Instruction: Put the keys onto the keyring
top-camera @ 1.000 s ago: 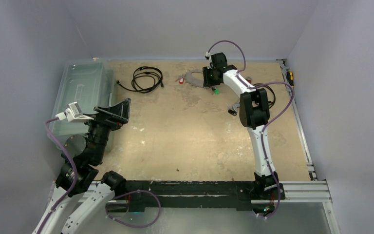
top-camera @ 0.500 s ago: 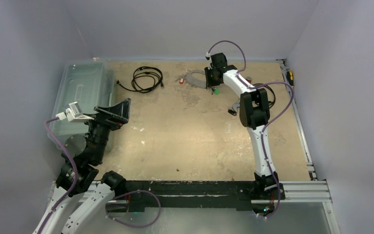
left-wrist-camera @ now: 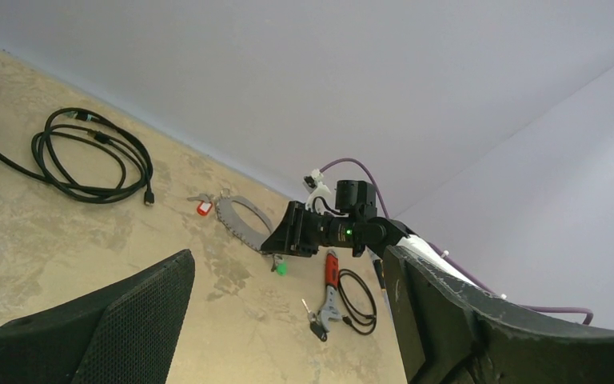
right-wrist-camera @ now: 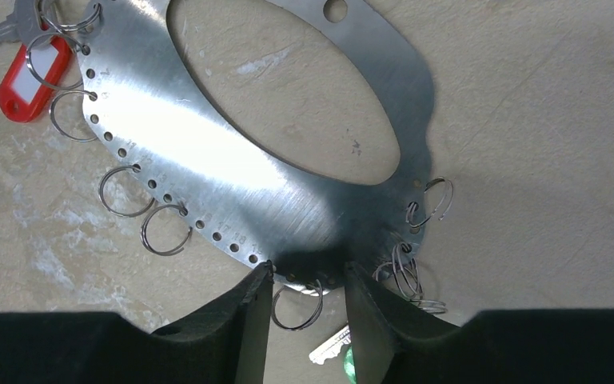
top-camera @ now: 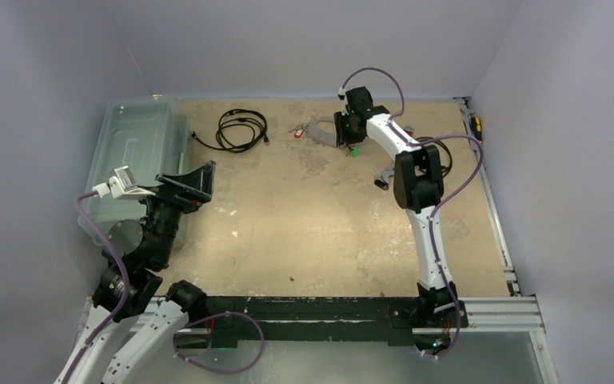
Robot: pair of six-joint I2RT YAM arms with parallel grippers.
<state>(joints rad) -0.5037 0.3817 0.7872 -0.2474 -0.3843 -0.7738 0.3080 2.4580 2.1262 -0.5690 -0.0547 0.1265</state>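
The keyring (right-wrist-camera: 232,172) is a flat grey metal hoop with a row of holes and small split rings, lying on the table at the back (top-camera: 320,130). A red-tagged key (right-wrist-camera: 28,76) hangs on it at one end. My right gripper (right-wrist-camera: 302,316) is partly open with its fingertips at the hoop's near edge, straddling one small split ring. A green-headed key (right-wrist-camera: 350,364) lies just under it, and also shows in the top view (top-camera: 354,150). A black-headed key (left-wrist-camera: 316,326) lies beside the wrench. My left gripper (left-wrist-camera: 288,320) is wide open and empty, raised at the left.
A red-handled wrench (left-wrist-camera: 332,276) and a small black cable loop (left-wrist-camera: 360,300) lie right of the hoop. A larger coiled black cable (top-camera: 241,130) lies at the back left. A clear plastic bin (top-camera: 132,152) stands along the left edge. Walls close the back and sides.
The right gripper has shifted slightly at the hoop, and the hoop with the red key has barely moved. The left arm has barely moved.
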